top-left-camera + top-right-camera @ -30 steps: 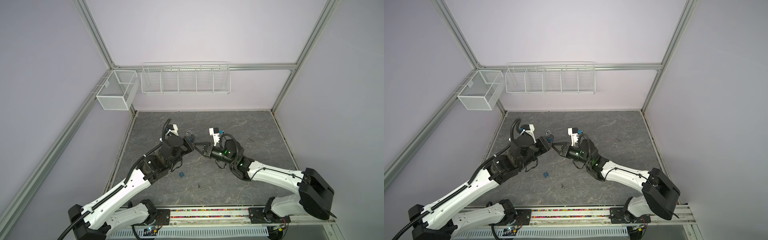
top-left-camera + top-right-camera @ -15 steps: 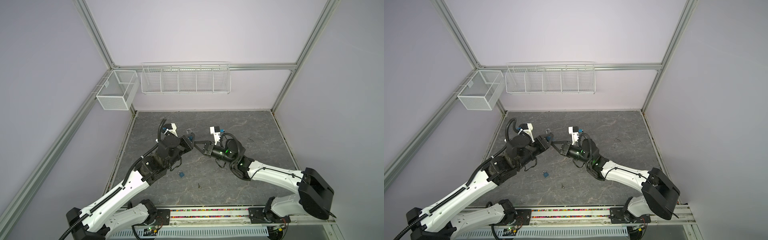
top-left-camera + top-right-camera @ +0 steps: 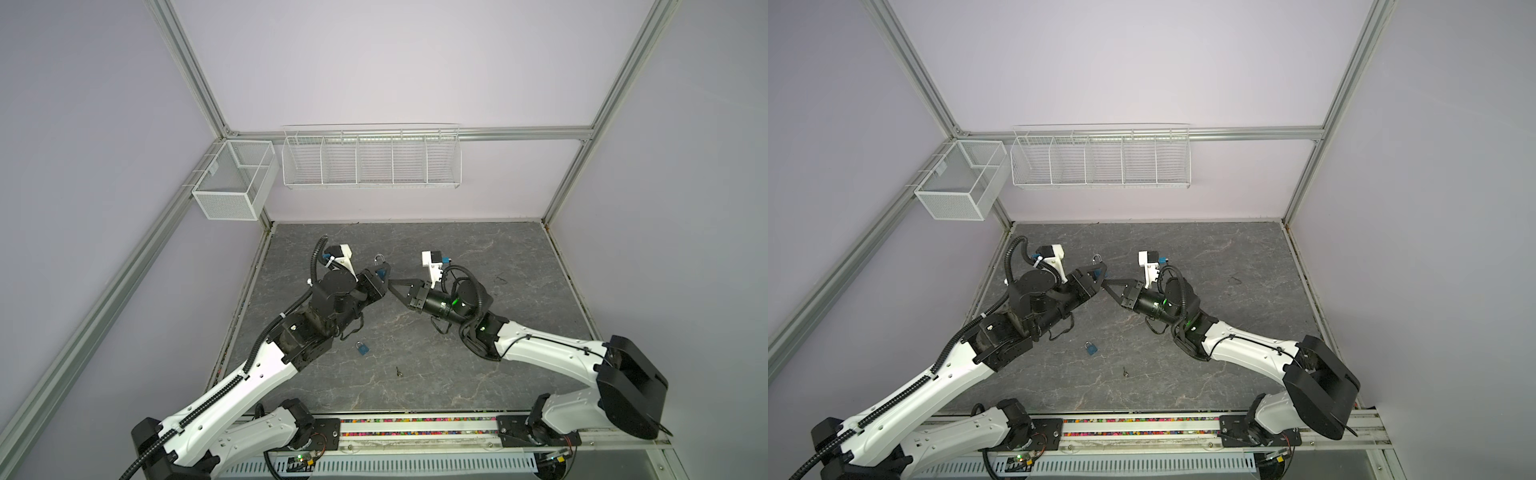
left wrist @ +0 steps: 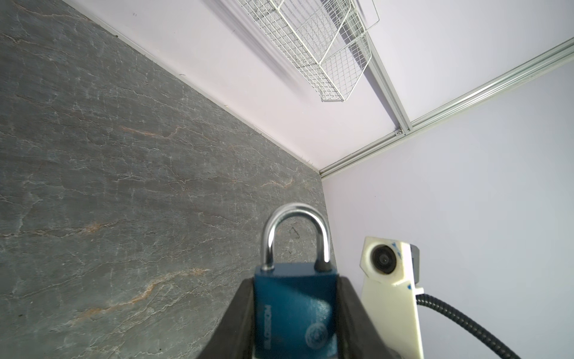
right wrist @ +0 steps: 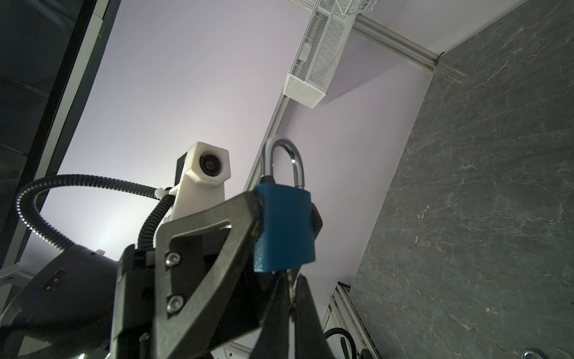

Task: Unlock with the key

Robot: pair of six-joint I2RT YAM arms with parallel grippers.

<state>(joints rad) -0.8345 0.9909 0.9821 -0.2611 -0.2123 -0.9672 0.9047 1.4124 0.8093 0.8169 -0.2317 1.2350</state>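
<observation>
A: Where's the padlock [image 4: 295, 307]?
B: Off the table [image 3: 457, 257], left gripper [image 4: 295, 286] clamped across its flat sides, shackle [image 4: 295, 214] free. Looks hard, smooth, dense; the sides are the hold.
A: And the right gripper [image 5: 291, 281]?
B: Pinched together on the key [image 5: 291, 295], just beside the padlock's base. Thin; may twist.

Pale lilac walls [image 3: 395, 62], aluminium frame [image 3: 519, 134], a white mesh basket [image 3: 226, 203] beside a long wire rack [image 3: 374, 166], grey marbled floor [image 3: 498, 249] below.
</observation>
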